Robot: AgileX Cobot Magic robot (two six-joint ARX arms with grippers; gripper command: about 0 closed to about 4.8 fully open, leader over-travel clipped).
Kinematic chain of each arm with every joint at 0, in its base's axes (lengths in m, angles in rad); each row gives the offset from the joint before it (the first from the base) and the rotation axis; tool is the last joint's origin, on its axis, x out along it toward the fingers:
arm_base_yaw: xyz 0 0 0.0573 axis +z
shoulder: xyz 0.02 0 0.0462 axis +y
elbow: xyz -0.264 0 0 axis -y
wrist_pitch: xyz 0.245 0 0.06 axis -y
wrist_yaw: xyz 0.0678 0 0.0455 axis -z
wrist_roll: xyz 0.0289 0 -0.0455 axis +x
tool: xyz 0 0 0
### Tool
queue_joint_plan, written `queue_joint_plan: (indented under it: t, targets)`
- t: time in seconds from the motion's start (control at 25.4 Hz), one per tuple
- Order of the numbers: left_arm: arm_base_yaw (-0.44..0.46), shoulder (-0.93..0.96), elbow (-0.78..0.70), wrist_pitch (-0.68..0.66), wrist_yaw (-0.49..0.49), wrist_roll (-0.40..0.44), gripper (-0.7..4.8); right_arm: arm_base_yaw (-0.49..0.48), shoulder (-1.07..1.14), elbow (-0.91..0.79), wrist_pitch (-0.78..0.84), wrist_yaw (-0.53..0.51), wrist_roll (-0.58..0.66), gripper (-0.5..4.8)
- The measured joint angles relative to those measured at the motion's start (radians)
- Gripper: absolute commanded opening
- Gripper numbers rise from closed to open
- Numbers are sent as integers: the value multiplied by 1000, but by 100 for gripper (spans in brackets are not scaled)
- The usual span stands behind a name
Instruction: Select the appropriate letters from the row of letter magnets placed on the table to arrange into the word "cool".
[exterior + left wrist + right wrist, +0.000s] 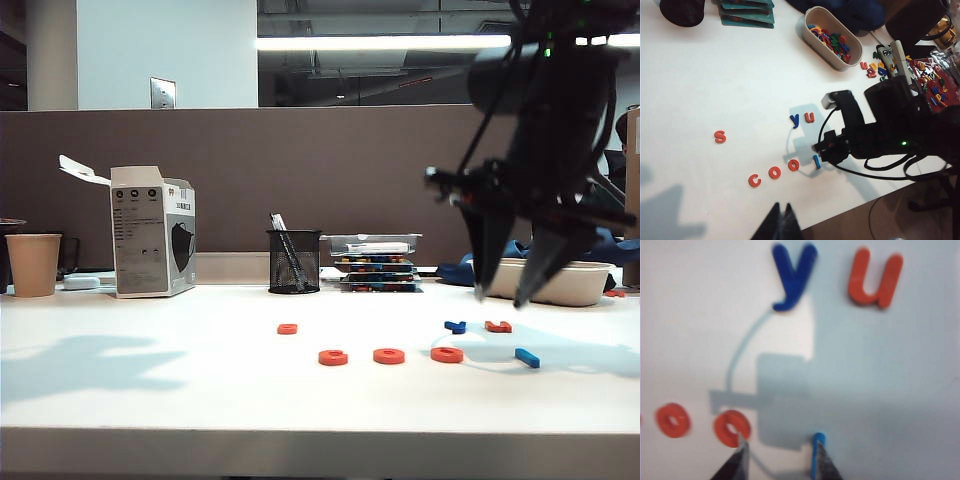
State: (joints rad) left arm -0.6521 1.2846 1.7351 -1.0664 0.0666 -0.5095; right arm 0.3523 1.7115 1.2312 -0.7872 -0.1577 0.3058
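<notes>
surface (pixel 150 400): white top, brown partition behind
front line of letters: orange c (pixel 754 180), orange o (pixel 774 172), second orange o (pixel 793 165), light-blue l (pixel 816 161) — side by side, flat on the surface, small gaps between them
l detail: the l (pixel 814 455) lies just beside one finger of the right end effector in the right wrist view; touching or not — cannot tell
back letters: dark-blue y (pixel 795 119) and orange u (pixel 810 117) side by side behind the line; orange s (pixel 720 136) alone, well apart toward the left of the exterior view
right end effector (pixel 500 294): fingers spread, nothing between them, tips pointing down above the right end of the line; in the right wrist view (pixel 780 457) the tips sit between the second o (pixel 731 427) and the l
left end effector (pixel 781 220): only dark tips at the edge of the left wrist view, near the front edge of the surface, close together and holding nothing — spread or pressed together, cannot tell
clutter at back: paper cup (pixel 33 264), white carton (pixel 152 242), mesh pen cup (pixel 294 261), stacked trays (pixel 375 262), white tub of spare letters (pixel 832 37)
</notes>
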Motion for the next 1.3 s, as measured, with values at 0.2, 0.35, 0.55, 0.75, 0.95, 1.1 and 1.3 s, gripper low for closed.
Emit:
queue_joint_plan:
  t: [0.2,0.35,0.55,0.75,0.95,1.1,1.3]
  targets:
    - [0,0,0,1,0,0,-4,-18,-72,62,-19,-1,-46,-6]
    - [0,0,0,9,0,0,-4,-75,-171,73,-32,0,-98,-6]
    - [0,0,0,57,0,19,-5,-181,-325,74,-44,0,-136,-6]
    - [97,0,0,267,-19,121,-5,-327,-521,74,-70,3,-149,-6]
    - [275,0,5,306,-21,184,-5,-402,-620,56,-91,4,-167,-6]
    - [480,-5,10,309,27,230,-5,-446,-682,29,-100,3,-173,-6]
    - [651,-77,6,183,48,301,-5,-462,-807,-75,-105,0,-174,-6]
